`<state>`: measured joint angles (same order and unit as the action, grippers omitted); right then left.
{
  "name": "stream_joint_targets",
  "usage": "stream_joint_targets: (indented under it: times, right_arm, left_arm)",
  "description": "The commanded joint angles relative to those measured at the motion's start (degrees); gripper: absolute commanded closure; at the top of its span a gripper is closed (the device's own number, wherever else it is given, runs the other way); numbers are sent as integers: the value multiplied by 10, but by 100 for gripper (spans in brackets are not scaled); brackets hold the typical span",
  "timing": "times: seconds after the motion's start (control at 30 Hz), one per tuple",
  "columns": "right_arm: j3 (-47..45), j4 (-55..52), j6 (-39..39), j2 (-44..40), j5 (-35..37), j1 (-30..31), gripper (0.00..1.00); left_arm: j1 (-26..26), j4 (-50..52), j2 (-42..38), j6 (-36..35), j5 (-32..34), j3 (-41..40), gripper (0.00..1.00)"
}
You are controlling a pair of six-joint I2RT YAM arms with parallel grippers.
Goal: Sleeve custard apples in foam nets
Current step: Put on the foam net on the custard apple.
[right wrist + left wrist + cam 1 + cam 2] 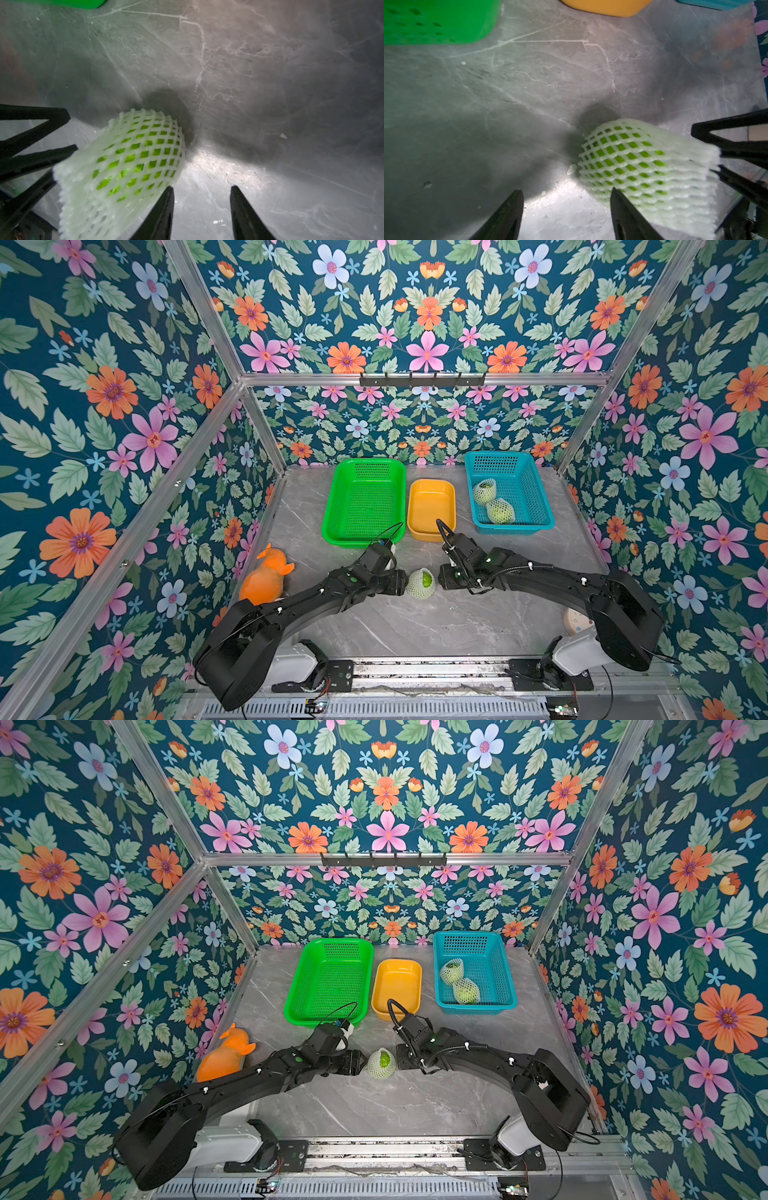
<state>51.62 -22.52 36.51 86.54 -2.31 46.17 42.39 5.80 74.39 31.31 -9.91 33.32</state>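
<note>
A custard apple [427, 579] in a whitish foam net [417, 589] lies on the grey marble table between my two grippers, in both top views [381, 1063]. My left gripper [402, 582] is just left of it and my right gripper [441, 576] just right. In the left wrist view the left gripper [566, 192] is open over bare table, one finger beside the net [643, 166]. The right gripper [202, 188] is also open, the net [135, 158] lying outside one finger. Two more netted custard apples [484, 491] [500, 511] lie in the blue basket [530, 485].
A green basket [332, 497] and a yellow tray [431, 506] stand at the back, left of the blue basket. An orange plush toy [266, 576] lies at the left edge beside the left arm. A white round object [575, 620] sits behind the right arm's base.
</note>
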Motion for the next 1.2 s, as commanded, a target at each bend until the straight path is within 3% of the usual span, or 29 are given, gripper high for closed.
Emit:
stream_joint_targets:
  times: [0.0, 0.77, 1.17]
  right_arm:
    - [-3, 31, 14, 9, -18, 0, 54]
    - [14, 40, 37, 111, -24, 3, 55]
    - [9, -16, 27, 50, 8, 3, 55]
  left_arm:
    - [-1, -23, 11, -1, -3, 0, 30]
    - [-7, -26, 81, -6, 18, -12, 32]
    - [-15, -7, 82, -26, 38, -1, 30]
